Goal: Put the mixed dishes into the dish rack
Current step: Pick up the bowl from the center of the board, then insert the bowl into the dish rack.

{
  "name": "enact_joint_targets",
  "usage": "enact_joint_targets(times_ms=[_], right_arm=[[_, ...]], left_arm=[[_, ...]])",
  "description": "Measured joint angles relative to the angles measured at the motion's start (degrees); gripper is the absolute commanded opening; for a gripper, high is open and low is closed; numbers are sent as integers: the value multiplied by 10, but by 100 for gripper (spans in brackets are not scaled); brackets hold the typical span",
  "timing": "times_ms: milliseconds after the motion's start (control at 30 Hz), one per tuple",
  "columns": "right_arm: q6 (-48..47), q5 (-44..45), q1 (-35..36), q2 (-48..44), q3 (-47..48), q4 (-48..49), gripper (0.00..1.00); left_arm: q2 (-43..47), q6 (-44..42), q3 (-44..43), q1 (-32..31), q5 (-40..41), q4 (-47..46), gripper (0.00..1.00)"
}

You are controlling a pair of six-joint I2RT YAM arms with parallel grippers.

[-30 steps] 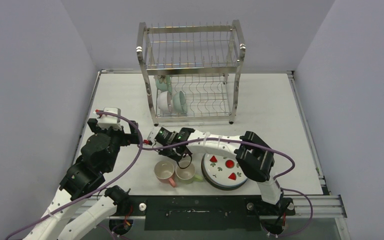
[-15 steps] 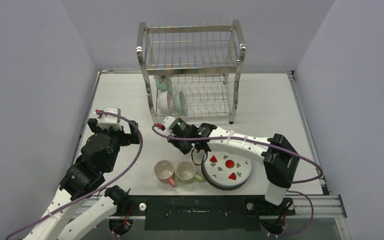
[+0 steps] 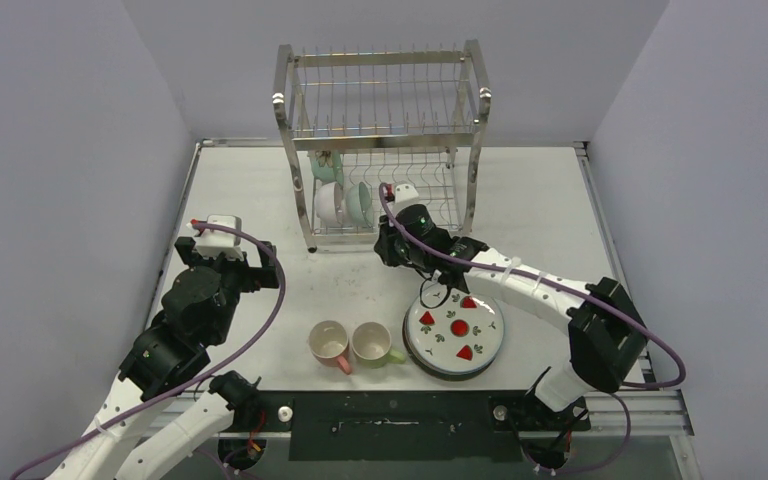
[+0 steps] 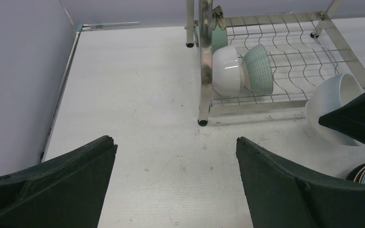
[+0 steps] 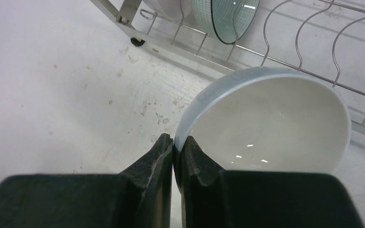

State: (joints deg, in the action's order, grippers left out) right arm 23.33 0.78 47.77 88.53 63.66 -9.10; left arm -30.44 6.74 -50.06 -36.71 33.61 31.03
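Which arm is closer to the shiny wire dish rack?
Right. The right pincer, shut on a white bowl, is at the front lower edge of the steel wire dish rack; the left pincer hangs open, well off to its left.

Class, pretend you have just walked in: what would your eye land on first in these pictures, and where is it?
The tall steel dish rack at the table's far side stands out, and the right gripper pinches a pale bowl by its rim just in front of its lower tier. Near the front edge sit a strawberry plate, a pink mug and a green mug.
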Motion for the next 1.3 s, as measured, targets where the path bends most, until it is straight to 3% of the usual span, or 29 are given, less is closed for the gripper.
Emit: enact_joint_targets(times_ms=[500, 867, 1300], right_arm=[[72, 83, -21, 33, -69, 328, 0], [75, 155, -51, 161, -93, 563, 0], [98, 121, -99, 282, 4, 658, 0]], left_arm=[[5, 0, 0, 0, 0, 0, 97], [7, 0, 0, -1, -5, 0, 97], [8, 0, 0, -4, -7, 0, 97]])
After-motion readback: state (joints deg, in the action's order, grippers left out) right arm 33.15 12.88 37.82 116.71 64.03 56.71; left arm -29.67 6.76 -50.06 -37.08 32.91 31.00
